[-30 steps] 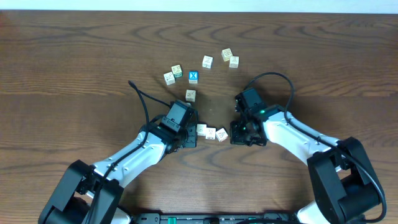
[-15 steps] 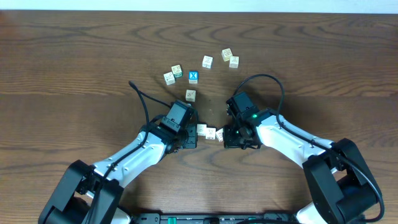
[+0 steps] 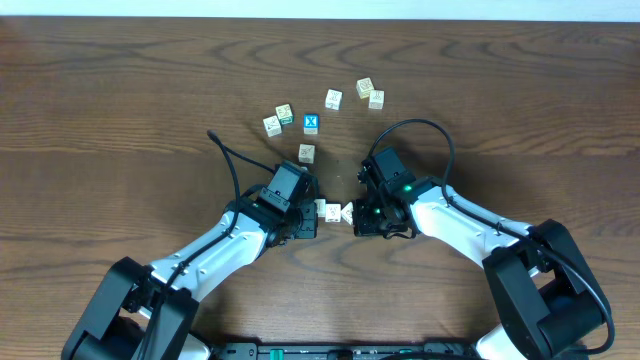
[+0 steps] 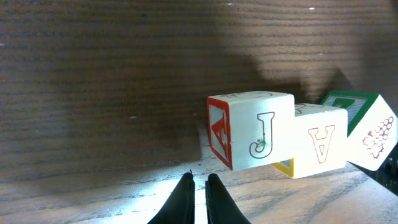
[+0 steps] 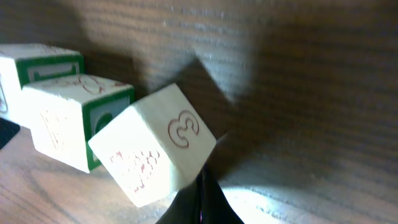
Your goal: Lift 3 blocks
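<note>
Squeezing three cream-white wooden cubes (image 4: 317, 140) evenly between left gripper (image 4: 199, 190) and right gripper (image 5: 202, 193), both pressed together; squaring tilted end cube (image 5: 155, 146) first.

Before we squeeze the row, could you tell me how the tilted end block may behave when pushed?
The tilted end block looks rigid, probably light wood. Sitting askew, it may rotate or pop out. Smooth faces could slip.
</note>
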